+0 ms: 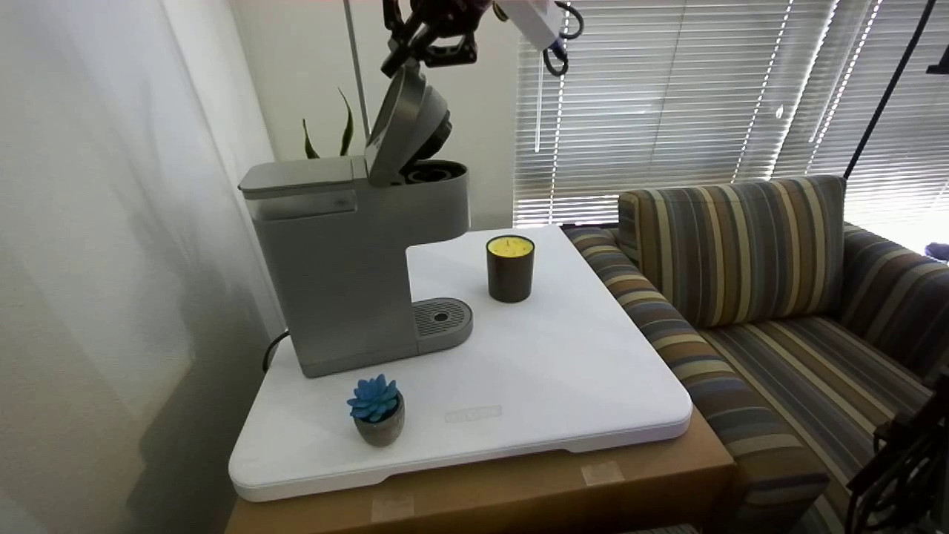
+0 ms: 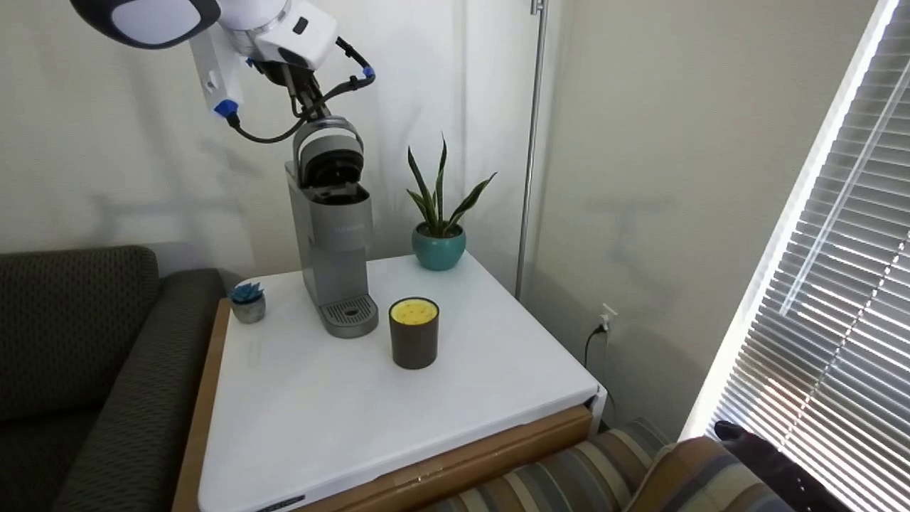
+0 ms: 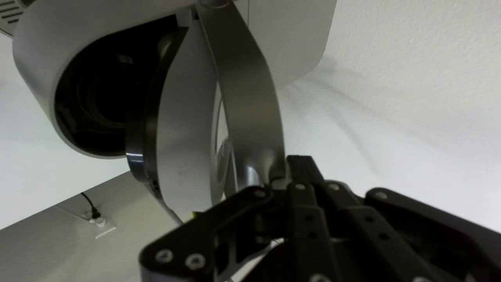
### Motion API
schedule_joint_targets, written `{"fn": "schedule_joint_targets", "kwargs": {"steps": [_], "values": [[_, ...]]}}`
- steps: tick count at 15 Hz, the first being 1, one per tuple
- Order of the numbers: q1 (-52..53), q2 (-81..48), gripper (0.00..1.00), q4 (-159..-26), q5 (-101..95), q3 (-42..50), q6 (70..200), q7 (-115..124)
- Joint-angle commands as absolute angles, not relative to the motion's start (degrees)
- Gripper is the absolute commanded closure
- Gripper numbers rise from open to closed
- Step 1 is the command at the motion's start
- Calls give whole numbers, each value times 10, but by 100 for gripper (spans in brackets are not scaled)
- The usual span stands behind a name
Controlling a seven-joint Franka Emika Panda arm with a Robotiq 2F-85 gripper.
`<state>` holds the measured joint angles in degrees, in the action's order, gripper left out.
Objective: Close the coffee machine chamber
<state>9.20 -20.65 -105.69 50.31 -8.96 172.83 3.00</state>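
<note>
The grey coffee machine (image 1: pixel 348 289) stands on the white table, also seen in an exterior view (image 2: pixel 330 256). Its chamber lid (image 1: pixel 395 122) is raised steeply, with the black underside facing the front, as in an exterior view (image 2: pixel 330 146). In the wrist view the lid (image 3: pixel 184 133) stands up beside the dark open cavity (image 3: pixel 105 94). My gripper (image 1: pixel 394 65) is at the lid's top edge. In the wrist view its fingertips (image 3: pixel 302 169) look closed together and appear to touch the outer side of the lid's metallic band (image 3: pixel 254 105). The exact contact is partly hidden.
A dark candle jar (image 1: pixel 510 274) stands in front of the machine. A small blue succulent (image 1: pixel 378 411) is beside it. A snake plant in a teal pot (image 2: pixel 439 249) stands on the far side. A metal pole (image 2: pixel 532 156) and the walls are close by. A striped armchair (image 1: pixel 734 252) adjoins the table.
</note>
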Motion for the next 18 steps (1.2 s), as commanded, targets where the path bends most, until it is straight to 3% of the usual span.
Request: {"fn": "schedule_joint_targets", "kwargs": {"steps": [1, 11, 18], "values": [[60, -187, 100, -1097, 573, -119, 1732, -5], [4, -206, 100, -1107, 777, -156, 1685, -120], [8, -208, 100, -1114, 811, -148, 1655, -128]]}}
